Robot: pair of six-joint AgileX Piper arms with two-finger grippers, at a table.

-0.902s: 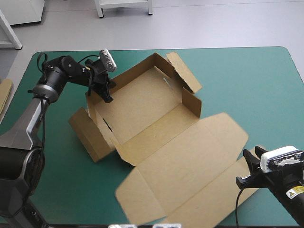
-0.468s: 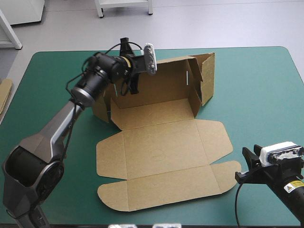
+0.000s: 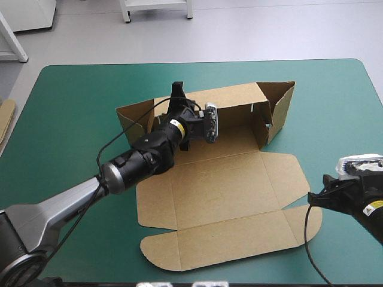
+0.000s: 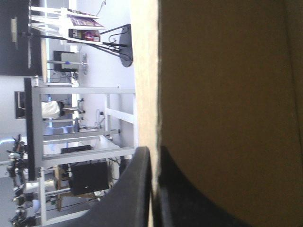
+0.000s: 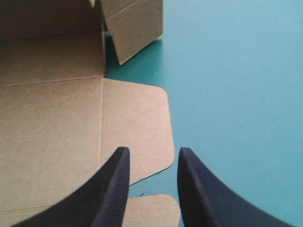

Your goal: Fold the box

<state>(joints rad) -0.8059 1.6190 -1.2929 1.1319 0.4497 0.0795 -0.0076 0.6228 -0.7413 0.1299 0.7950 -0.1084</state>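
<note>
Brown board makes up the box (image 3: pixel 221 185), which sits at the middle of the teal-green cover (image 3: pixel 78 107), half formed. Its long far wall stands upright, with a shorter panel angled off each end, the right one swung outward. The base and the lid lie flat on the near side as one broad sheet, scored with straight creases and ending in rounded flaps. The board is matte and plain, with a paler cut edge.

The left gripper (image 3: pixel 177 95) reaches in from the near left, over the flat sheet, to the top edge of the far wall. In its wrist view the black fingers (image 4: pixel 142 189) are pressed almost together, with the wall's thin edge (image 4: pixel 227 94) pinched between them.

The right gripper (image 3: pixel 317 197) hovers at the near right, just off the lid's right flap. Its curved fingers (image 5: pixel 116 184) stand spread above the flap's rounded corner (image 5: pixel 137 127) and the bare cover.

A strip of more board (image 3: pixel 6 116) shows at the table's left edge.
</note>
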